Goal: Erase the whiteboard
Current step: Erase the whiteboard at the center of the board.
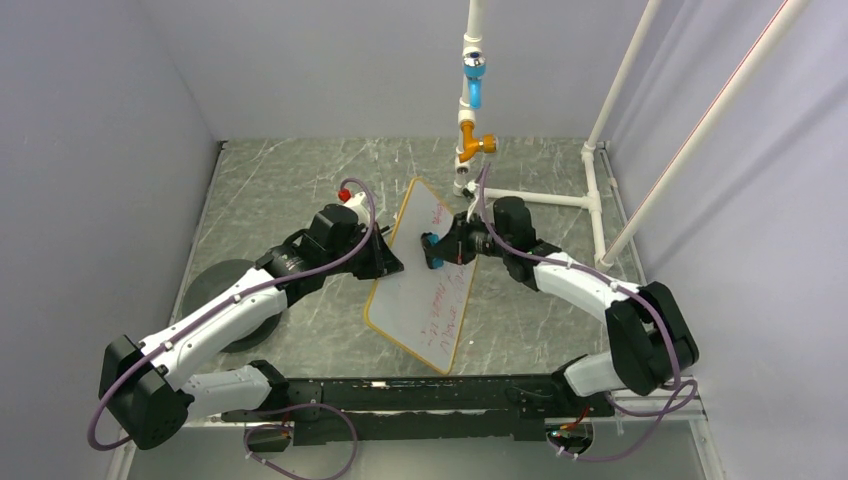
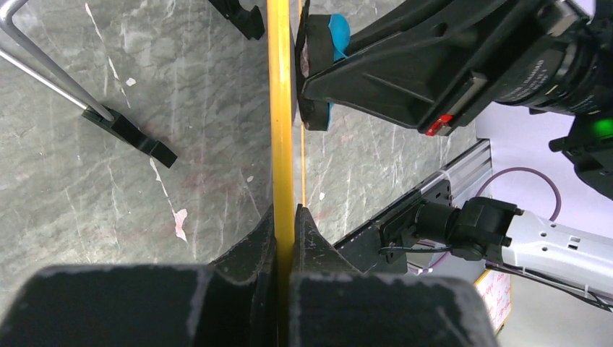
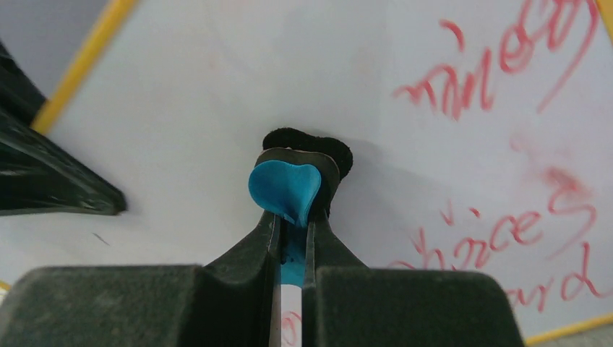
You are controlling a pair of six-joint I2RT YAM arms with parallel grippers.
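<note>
The whiteboard [image 1: 422,285], white with a thin yellow frame, stands tilted at the table's middle. Red handwriting [image 1: 445,310] covers its lower half, and some also remains near its top. My left gripper [image 1: 388,262] is shut on the board's left yellow edge [image 2: 281,130]. My right gripper [image 1: 440,250] is shut on the blue-and-black eraser [image 1: 431,250]. In the right wrist view the eraser [image 3: 288,189] presses its black pad against the white surface [image 3: 181,108], left of the red writing [image 3: 506,65].
A white pipe frame [image 1: 600,150] with blue and orange fittings [image 1: 473,90] stands behind the board. A dark round disc [image 1: 235,295] lies at the left under my left arm. A black clip foot [image 2: 134,137] rests on the grey marbled table [image 1: 300,180].
</note>
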